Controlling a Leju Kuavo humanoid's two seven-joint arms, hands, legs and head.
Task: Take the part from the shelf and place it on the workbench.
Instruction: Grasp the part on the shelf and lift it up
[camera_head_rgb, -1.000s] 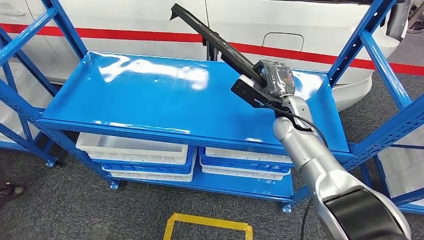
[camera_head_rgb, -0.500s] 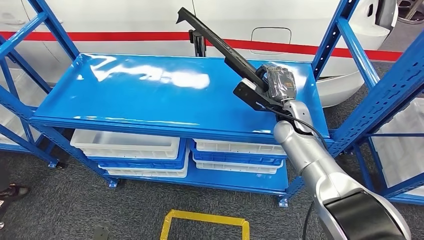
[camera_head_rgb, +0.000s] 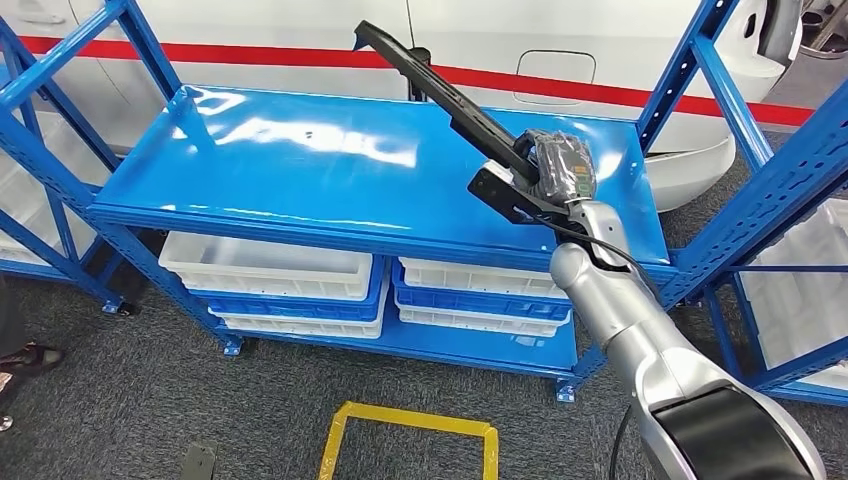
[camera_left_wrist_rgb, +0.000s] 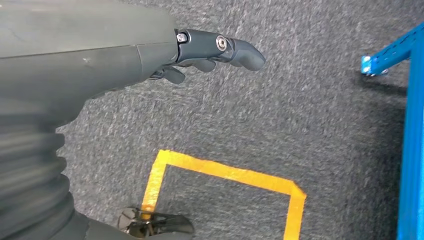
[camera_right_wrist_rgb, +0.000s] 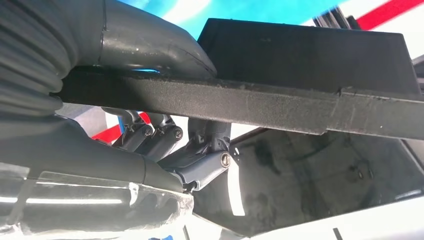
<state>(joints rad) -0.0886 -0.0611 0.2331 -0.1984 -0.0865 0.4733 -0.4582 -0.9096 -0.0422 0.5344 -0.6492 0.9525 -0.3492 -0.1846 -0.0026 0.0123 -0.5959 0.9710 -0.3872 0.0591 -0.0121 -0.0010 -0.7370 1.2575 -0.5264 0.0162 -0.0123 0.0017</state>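
From the head view I see my right hand (camera_head_rgb: 555, 170) raised over the right end of the blue shelf (camera_head_rgb: 330, 170), its fingers wrapped around the part (camera_head_rgb: 440, 95), a long black bar. The grip sits near the bar's lower end: the rest of the bar runs up and away from the hand to the left, tilted, its far tip ending in front of the white car (camera_head_rgb: 560, 40) with the red stripe. The part is off the shelf top, carried in the air above it. Under the hand, on the lower level of the shelf, I see white trays (camera_head_rgb: 270, 270) stacked side by side. On the grey floor near me lies a yellow tape square (camera_head_rgb: 410, 425).

In the left wrist view my left hand (camera_left_wrist_rgb: 210, 50) hangs over the grey carpet with nothing in it, its dark fingers lightly bent and apart. The yellow tape (camera_left_wrist_rgb: 225, 172) lies on the floor beyond it, and a blue shelf foot (camera_left_wrist_rgb: 385, 57) shows at the edge.

In the right wrist view the bar (camera_right_wrist_rgb: 250, 102) crosses right in front of the hand, the thick grey thumb (camera_right_wrist_rgb: 155, 45) pressed on one side and the darker fingers (camera_right_wrist_rgb: 200, 165) curled against the other, so it is clamped between them. The part's wide black piece lies just past the thumb.
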